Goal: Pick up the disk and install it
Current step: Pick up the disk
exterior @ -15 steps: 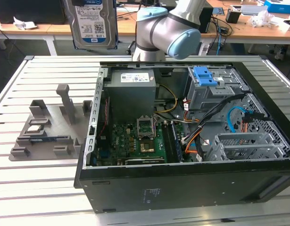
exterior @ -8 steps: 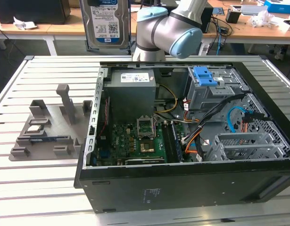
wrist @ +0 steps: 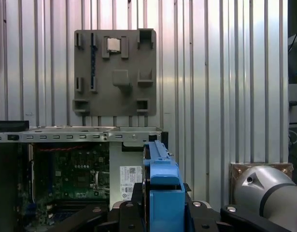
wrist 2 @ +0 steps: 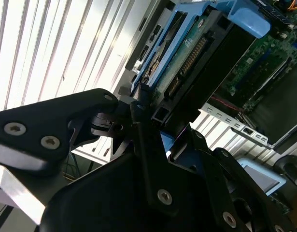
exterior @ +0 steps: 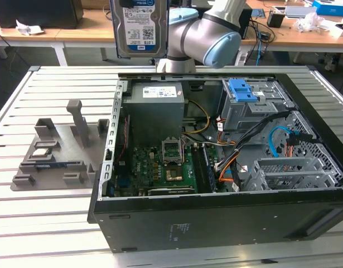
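The tool [wrist 2: 155, 116] pinches the disk [exterior: 139, 28] upright, above the open computer case [exterior: 216, 215].

You have the case [exterior: 216, 223] on the tabletop [exterior: 48, 234], the fixture tray [exterior: 54, 170] beside it at the exterior view's left, and the disk [exterior: 139, 28] above the case.

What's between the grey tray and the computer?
Nothing but a bare strip of table. The first wrist view shows it between the tray and the computer.
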